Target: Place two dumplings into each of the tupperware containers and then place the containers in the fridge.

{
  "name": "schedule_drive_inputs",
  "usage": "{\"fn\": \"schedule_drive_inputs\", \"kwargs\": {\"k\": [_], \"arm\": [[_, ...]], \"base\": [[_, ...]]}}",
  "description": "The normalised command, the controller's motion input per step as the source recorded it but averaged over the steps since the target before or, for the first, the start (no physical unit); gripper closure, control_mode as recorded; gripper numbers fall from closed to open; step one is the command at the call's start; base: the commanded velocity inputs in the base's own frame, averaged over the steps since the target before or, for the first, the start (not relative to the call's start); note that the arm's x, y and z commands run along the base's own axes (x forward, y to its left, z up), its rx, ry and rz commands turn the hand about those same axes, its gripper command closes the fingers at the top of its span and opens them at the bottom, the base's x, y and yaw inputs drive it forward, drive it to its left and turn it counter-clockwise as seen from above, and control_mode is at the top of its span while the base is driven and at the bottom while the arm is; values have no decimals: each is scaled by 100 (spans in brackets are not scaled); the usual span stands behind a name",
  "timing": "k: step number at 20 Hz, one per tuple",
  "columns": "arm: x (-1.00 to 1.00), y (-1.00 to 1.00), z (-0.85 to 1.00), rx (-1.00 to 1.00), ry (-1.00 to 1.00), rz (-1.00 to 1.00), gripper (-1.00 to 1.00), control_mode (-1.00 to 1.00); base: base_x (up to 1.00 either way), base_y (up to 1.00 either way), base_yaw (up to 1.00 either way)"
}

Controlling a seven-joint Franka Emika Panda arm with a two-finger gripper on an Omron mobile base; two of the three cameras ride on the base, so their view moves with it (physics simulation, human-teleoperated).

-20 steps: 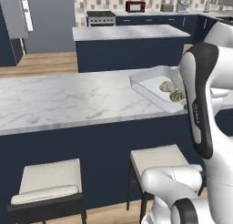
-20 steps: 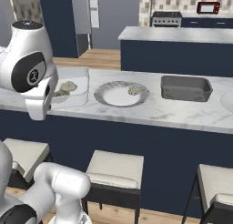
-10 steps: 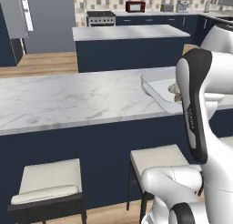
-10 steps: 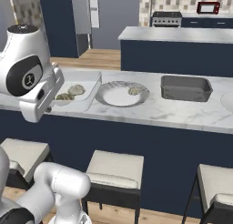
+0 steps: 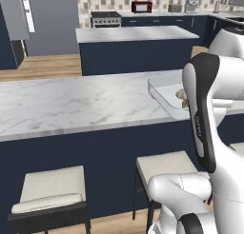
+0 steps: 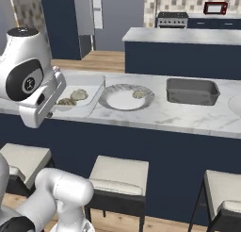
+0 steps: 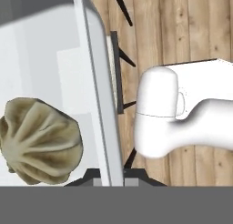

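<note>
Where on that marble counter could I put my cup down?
The marble counter is bare left of the tupperware container. A smaller gap lies between the plate and the dark container. It is crowded around the two dumplings.

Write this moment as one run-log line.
pincer: closed on container wall | contents: two dumplings | plate: beside container, holds another dumpling
</note>
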Motion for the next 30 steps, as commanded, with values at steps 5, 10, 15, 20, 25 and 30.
{"fn": "schedule_drive_inputs", "kwargs": {"k": [5, 10, 15, 20, 25, 30], "arm": [[0, 4, 0, 0, 4, 0, 100, 100], [0, 0, 0, 0, 0, 0, 100, 100], [0, 0, 0, 0, 0, 0, 100, 100], [0, 0, 0, 0, 0, 0, 100, 100], [0, 0, 0, 0, 0, 0, 100, 100], [0, 0, 0, 0, 0, 0, 100, 100]], "base": [[-1, 0, 0], [-53, -49, -33], [-5, -7, -88], [0, 0, -92], [0, -29, -82], [-28, -67, -63]]}}
